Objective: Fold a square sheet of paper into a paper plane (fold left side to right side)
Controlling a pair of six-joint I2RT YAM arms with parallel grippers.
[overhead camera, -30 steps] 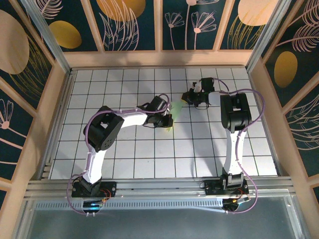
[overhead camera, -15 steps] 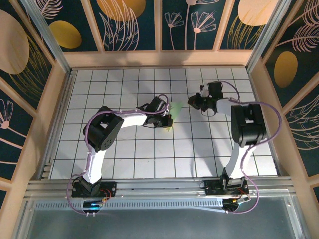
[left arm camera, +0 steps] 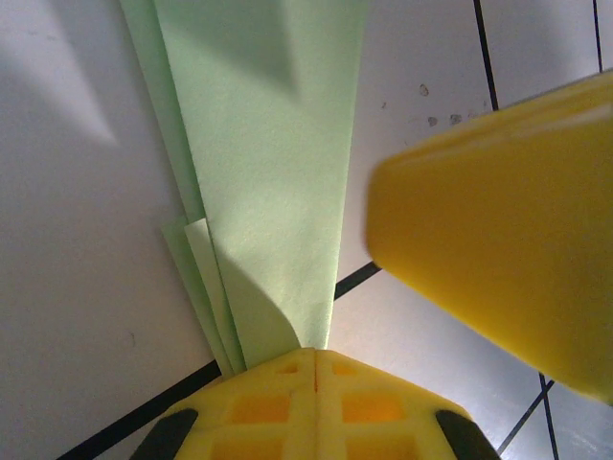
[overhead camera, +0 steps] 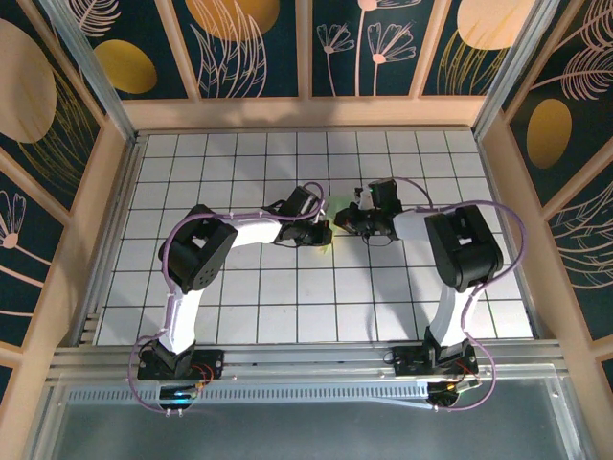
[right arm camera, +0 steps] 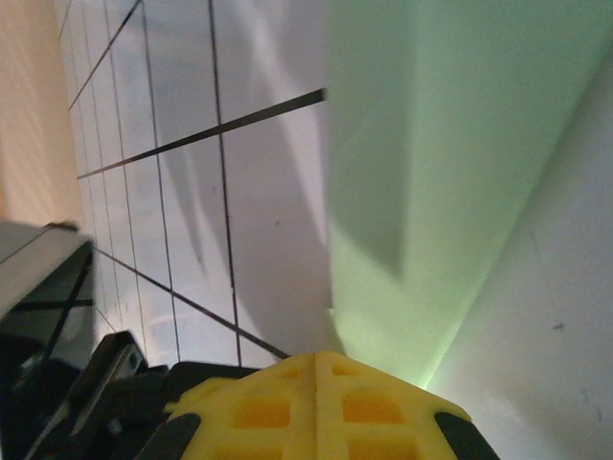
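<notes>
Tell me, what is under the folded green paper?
White grid tiles lie under the folded paper; its lower layers peek out on one side. Anything directly beneath is covered.
</notes>
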